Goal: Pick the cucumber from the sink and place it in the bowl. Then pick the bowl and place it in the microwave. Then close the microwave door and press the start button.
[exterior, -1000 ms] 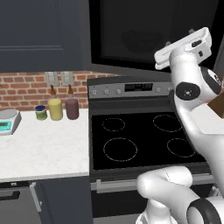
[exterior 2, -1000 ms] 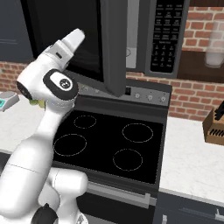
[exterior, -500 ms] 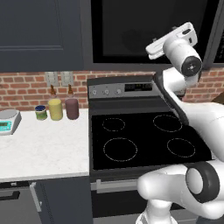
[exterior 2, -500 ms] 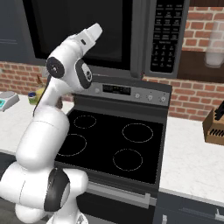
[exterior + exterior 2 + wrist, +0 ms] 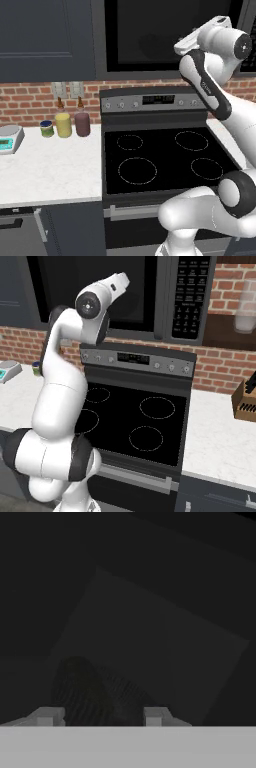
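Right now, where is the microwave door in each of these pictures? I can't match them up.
Left base view: the microwave door is the black window at top centre, closed.
Right base view: along the top, left of the button pad, partly behind the arm.
Hand view: the dark pane straight ahead of the gripper.
Shared landmark: the stove control panel, just under the door in both base views.
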